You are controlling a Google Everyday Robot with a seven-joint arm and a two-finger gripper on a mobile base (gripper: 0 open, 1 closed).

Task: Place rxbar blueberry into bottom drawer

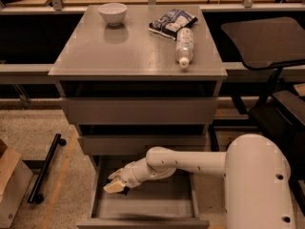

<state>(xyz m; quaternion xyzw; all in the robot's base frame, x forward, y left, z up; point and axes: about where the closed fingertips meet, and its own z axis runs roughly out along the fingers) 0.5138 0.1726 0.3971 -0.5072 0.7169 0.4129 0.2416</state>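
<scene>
Rxbar blueberry (126, 191) — only a dark flat sliver shows at the tip of the tan gripper (116, 186), low over the left side of the bottom drawer (157, 203). Drawer is pulled out past the front edge of the desk (95, 56) and has a plain grey metal floor. Gripper's hold: cannot tell. On the smooth grey top — round white bowl (112, 12) near back-left corner, crinkled bag (171, 22) and clear bottle (184, 46) lying toward the right edge.

tool (115, 187): cream, over bottom drawer (157, 205) (plain grey) | bowl (113, 12): white | bag (170, 21): blue-and-white print
</scene>
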